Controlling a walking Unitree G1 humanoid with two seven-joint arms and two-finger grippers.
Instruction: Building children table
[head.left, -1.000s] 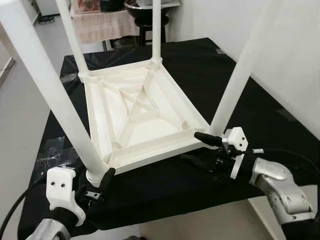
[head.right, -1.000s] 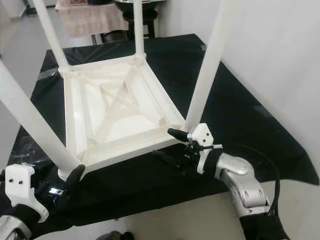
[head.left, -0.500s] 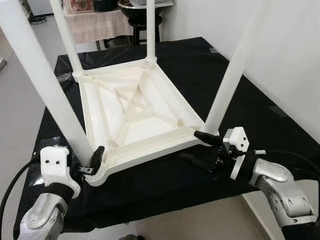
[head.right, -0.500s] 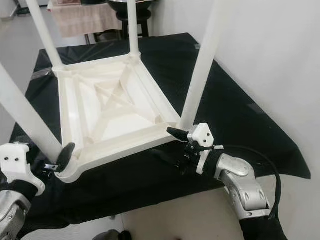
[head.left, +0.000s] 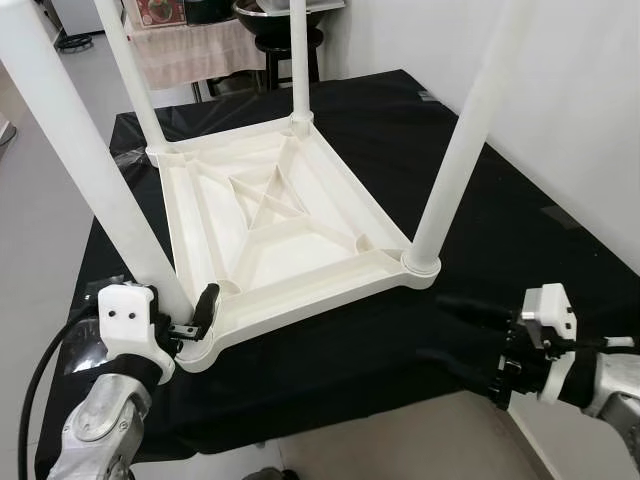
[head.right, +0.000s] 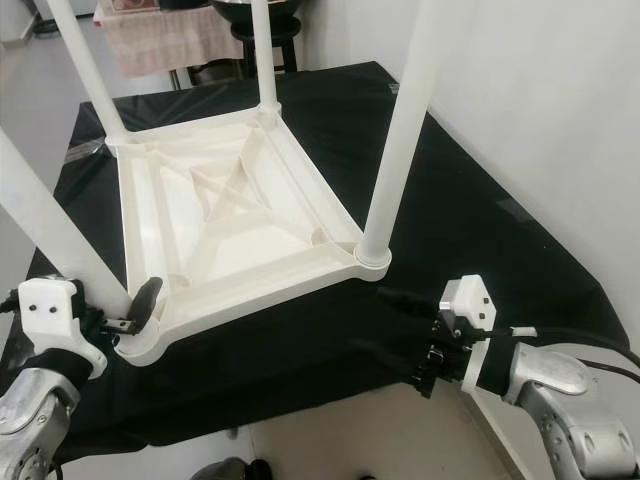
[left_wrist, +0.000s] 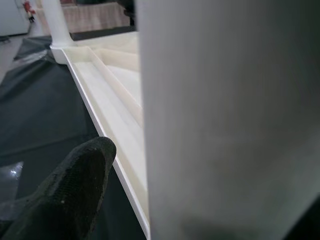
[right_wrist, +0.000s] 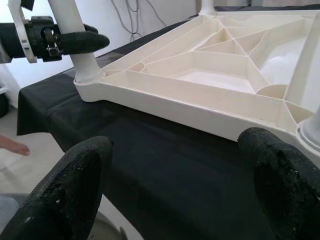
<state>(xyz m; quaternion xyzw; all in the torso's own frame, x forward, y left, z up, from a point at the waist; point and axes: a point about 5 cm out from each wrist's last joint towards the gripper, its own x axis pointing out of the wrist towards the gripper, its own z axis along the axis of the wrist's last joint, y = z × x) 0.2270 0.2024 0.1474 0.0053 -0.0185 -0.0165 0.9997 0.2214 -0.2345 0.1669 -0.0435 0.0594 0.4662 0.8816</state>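
White table (head.left: 280, 225) upside down; left claw (head.left: 190, 315) grips leg (head.left: 90, 170); right claw (head.left: 455, 330) wide.

Silver jointed arms, white wrist brackets with dark screw holes, black cables, textured black fingers (right_wrist: 75, 185).

1. A black cloth (head.left: 520, 210) covers the desk.
2. A white wall (head.left: 590, 90) stands beside the desk.
3. A dark stool (head.left: 285, 45) stands behind the desk.
4. A pink cloth (head.left: 200, 45) hangs near the stool.
5. The floor (head.left: 40, 180) is light grey.
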